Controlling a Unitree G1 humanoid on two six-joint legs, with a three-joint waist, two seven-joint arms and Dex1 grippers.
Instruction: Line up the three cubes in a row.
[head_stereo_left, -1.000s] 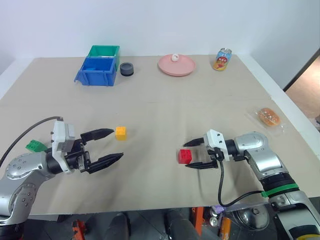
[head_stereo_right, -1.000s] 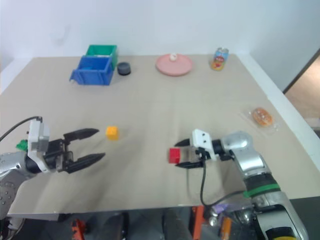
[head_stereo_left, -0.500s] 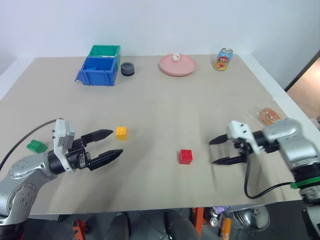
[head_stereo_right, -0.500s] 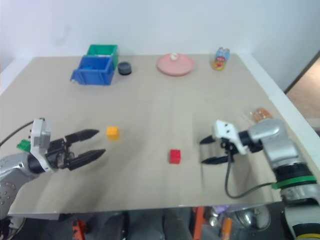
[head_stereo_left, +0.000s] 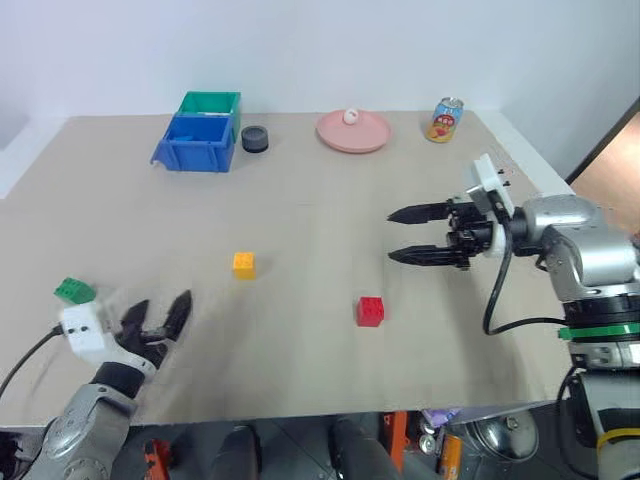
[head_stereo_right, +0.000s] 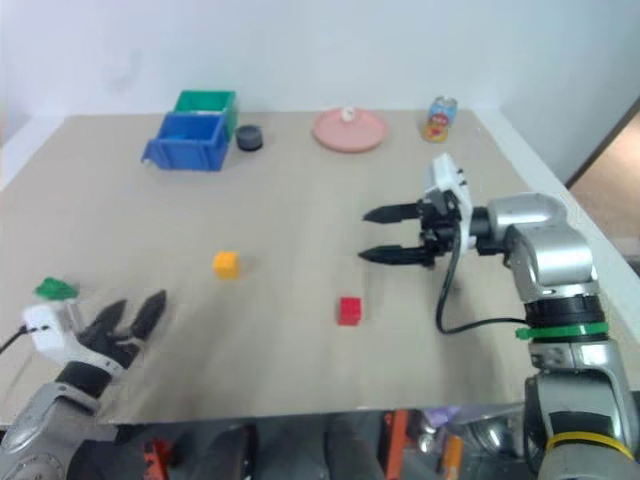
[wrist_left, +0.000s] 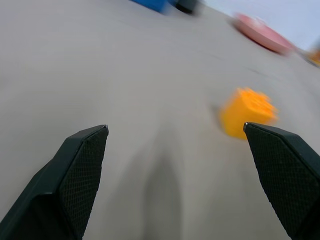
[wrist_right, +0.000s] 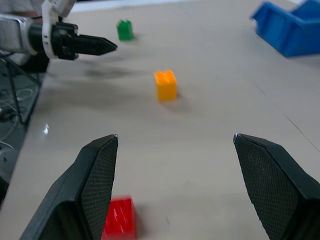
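Three cubes lie apart on the tan table (head_stereo_left: 320, 200): the yellow cube (head_stereo_left: 243, 264) left of centre, the red cube (head_stereo_left: 371, 311) nearer the front, the green cube (head_stereo_left: 72, 291) at the far left. My left gripper (head_stereo_left: 155, 320) is open and empty at the front left, right of the green cube and pointing up the table; its wrist view has the yellow cube (wrist_left: 247, 112) ahead. My right gripper (head_stereo_left: 390, 236) hangs open and empty above the table, beyond the red cube and pointing left. Its wrist view takes in the red cube (wrist_right: 119, 224), yellow cube (wrist_right: 165, 85) and green cube (wrist_right: 124, 29).
At the back stand a blue bin (head_stereo_left: 190, 158) with a green bin (head_stereo_left: 210, 96) behind it, a small black pot (head_stereo_left: 254, 138), a pink plate (head_stereo_left: 335, 135) with a white ball, and a drink can (head_stereo_left: 446, 119). The table's right edge runs close to my right arm.
My right gripper came away from the red cube, drew off to the right, then rose and moved up the table. The left gripper pulled back to the front left and turned forward.
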